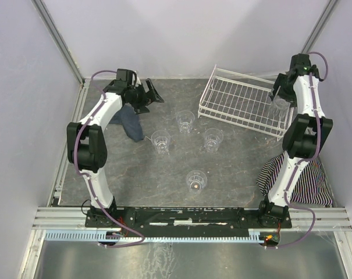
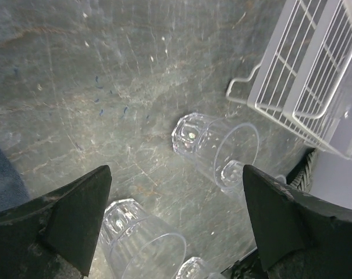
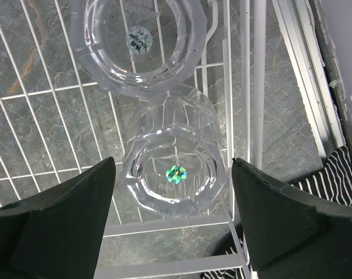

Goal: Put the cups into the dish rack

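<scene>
Several clear cups stand upright on the table: one (image 1: 185,121), one (image 1: 161,141), one (image 1: 213,139) and one nearer the front (image 1: 196,181). The white wire dish rack (image 1: 234,99) lies at the back right. Two cups stand upside down in its right end, a far one (image 3: 138,43) and a near one (image 3: 173,168). My right gripper (image 3: 173,165) is open, its fingers on either side of the near cup with narrow gaps. My left gripper (image 2: 176,192) is open and empty at the back left, above the table, with cups (image 2: 216,148) (image 2: 141,238) below it.
A dark blue cloth (image 1: 131,121) lies under the left arm. A striped cloth (image 1: 306,174) lies at the right, by the right arm's base. The rack's corner (image 2: 315,75) shows in the left wrist view. Aluminium rails edge the table.
</scene>
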You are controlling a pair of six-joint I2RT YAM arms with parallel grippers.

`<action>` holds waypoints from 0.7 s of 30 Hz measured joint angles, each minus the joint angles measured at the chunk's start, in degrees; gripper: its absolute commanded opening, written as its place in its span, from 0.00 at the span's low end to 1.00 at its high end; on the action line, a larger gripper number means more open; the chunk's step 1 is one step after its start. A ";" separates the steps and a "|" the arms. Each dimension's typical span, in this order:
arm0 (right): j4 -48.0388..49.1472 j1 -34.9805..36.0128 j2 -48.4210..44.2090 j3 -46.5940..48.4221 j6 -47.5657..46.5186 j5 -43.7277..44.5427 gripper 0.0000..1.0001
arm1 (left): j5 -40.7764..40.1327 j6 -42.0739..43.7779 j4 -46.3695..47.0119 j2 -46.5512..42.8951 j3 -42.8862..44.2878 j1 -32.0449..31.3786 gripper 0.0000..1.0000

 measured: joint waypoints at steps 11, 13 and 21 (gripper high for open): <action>0.02 0.02 -6.54 -1.97 0.02 0.85 0.88 | -5.53 6.25 -5.03 0.15 1.81 -7.56 0.95; 0.00 0.02 -8.22 -2.64 0.07 1.09 0.88 | -6.60 7.06 -5.53 0.59 2.58 -8.26 0.94; 0.81 -0.02 -16.28 -7.69 0.24 2.14 0.87 | -11.43 9.09 -7.87 6.05 8.09 -12.57 0.88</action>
